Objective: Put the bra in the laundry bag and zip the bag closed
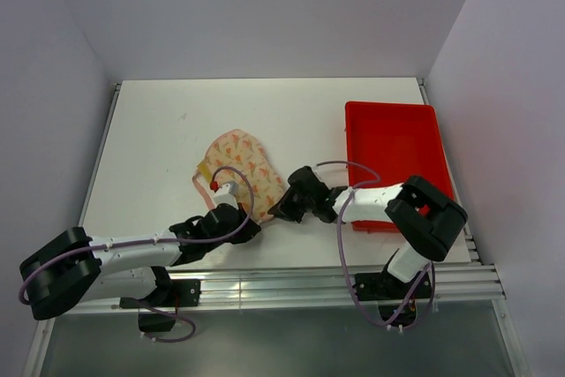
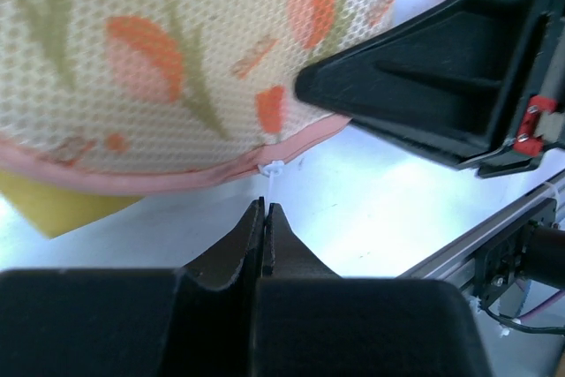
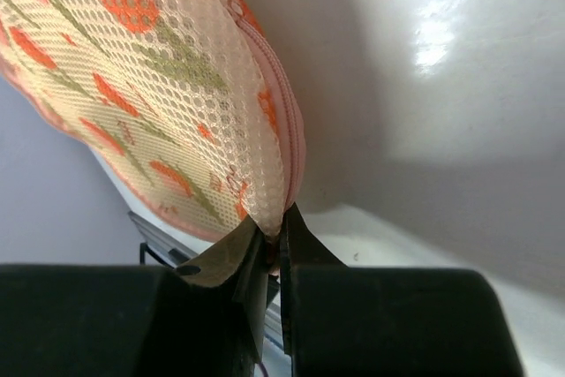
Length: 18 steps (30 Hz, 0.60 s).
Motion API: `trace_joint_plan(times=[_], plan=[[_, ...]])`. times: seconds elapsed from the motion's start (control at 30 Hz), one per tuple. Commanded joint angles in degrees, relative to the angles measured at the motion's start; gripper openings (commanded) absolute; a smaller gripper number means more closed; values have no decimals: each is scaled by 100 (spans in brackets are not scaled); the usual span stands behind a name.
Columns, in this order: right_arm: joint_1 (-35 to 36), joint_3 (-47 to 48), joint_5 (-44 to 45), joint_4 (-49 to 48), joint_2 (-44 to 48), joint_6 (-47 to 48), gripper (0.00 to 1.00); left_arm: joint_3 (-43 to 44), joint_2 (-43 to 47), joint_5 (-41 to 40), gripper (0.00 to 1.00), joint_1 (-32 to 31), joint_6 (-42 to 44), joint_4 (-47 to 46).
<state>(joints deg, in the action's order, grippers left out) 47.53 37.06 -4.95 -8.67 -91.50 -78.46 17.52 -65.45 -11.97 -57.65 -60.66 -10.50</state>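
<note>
Two grips: my left fingers (image 2: 250,229) pinch white zipper pull (image 2: 270,174), right fingers (image 3: 240,253) clamp laundry bag (image 3: 159,86) edge. Keep edge taut, draw pull slowly along seam.

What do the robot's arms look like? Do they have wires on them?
The left arm and right arm are made of white tube-like links with chunky black joints. Each carries a thin purple cable looping alongside and a small red mark. The left gripper and right gripper are black, each with two wedge-shaped fingers.
</note>
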Motion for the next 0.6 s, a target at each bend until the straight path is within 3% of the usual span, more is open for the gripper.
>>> trace_joint_plan(times=[0.0, 0.27, 0.57], plan=[[-340, 258, 794, 567, -105, 523, 4, -179, 225, -95, 0, 25, -191, 601], [-920, 925, 846, 1611, -113, 1849, 2, -372, 595, -209, 0, 438, -455, 1033], [-1052, 2033, 1312, 2843, -605, 3159, 2, -425, 849, -446, 0, 728, -754, 1700]])
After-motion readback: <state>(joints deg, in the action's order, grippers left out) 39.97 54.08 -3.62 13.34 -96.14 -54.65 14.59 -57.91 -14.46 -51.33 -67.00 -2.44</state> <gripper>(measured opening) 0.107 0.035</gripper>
